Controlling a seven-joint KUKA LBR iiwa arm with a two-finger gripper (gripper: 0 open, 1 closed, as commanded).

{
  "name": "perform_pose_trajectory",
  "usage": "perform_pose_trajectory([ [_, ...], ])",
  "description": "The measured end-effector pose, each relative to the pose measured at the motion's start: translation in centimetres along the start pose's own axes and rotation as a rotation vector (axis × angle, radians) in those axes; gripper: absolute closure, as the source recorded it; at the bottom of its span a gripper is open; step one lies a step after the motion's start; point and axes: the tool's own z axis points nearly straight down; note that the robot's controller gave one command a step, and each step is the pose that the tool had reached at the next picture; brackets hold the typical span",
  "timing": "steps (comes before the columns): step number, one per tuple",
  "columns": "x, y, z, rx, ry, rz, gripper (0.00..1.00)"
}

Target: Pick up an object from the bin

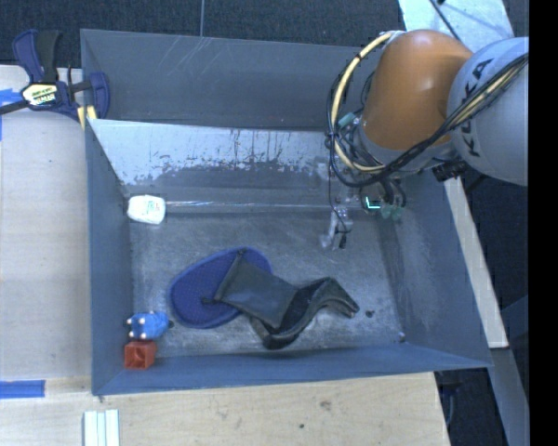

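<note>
Orange-covered wrist [411, 86] sits highest, looped with yellow and black cables. The arm reaches in from the right and points the gripper [336, 240] straight down over bare floor near the back right of the bin [260, 165]. Whether the gripper is open or closed cannot be told, as its tip is small and partly masked by the wrist. Nearest it, toward the front, lies a dark crumpled rag [281, 307], overlapping the right edge of a flat blue disc [193, 297]. At the front left corner, 1 blue toy [149, 324] touches 1 red block [139, 354]. A white lump [147, 209] lies alone at the back left; its kind is unclear.
</note>
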Motion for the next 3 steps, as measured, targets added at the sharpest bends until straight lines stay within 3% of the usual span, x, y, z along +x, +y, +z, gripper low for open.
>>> perform_pose_trajectory([
  [1, 4.1, 0.0, 7.5, -0.002, -0.024, 0.172, 0.0],
  [2, 8.7, 0.5, 8.0, 0.0, -0.039, 0.056, 0.0],
  [3, 11.2, 1.9, 8.2, 0.004, -0.035, 0.003, 0.0],
])
